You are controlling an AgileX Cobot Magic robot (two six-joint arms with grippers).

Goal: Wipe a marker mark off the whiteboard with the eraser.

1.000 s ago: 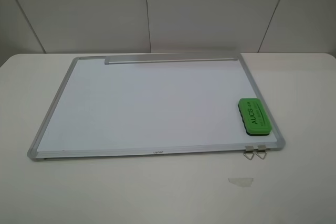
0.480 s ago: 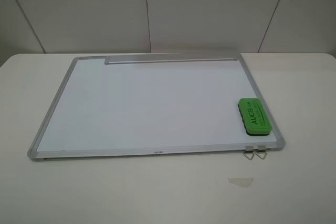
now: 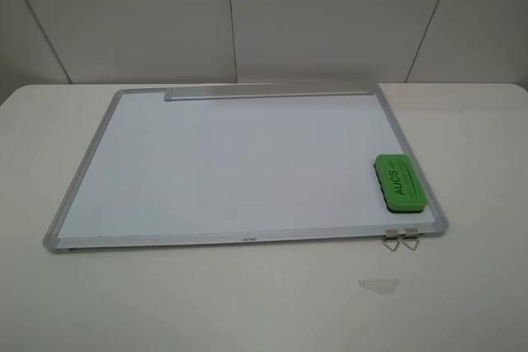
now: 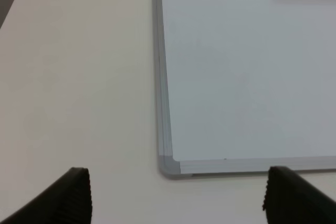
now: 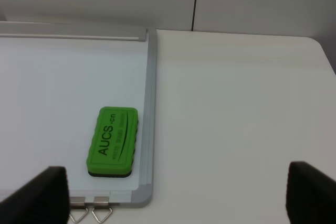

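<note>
The whiteboard [image 3: 231, 162] lies flat on the white table, silver-framed, with its grey tray strip [image 3: 268, 92] along the far edge. The green eraser [image 3: 399, 180] rests on the board's near right corner, "AUCS" lettering up, and the right wrist view shows the eraser [image 5: 112, 141] too. No marker mark shows on the board in any view. Neither arm appears in the exterior high view. My left gripper [image 4: 178, 203] is open, hanging before the board's near left corner [image 4: 169, 165]. My right gripper [image 5: 178, 198] is open too, set back from the eraser, with nothing between its fingers.
Two small metal clips [image 3: 400, 239] stick out from the board's near edge under the eraser. A pale scrap or smudge [image 3: 378, 285] lies on the table [image 3: 247, 302] in front of them. A panelled white wall [image 3: 264, 14] stands behind the table.
</note>
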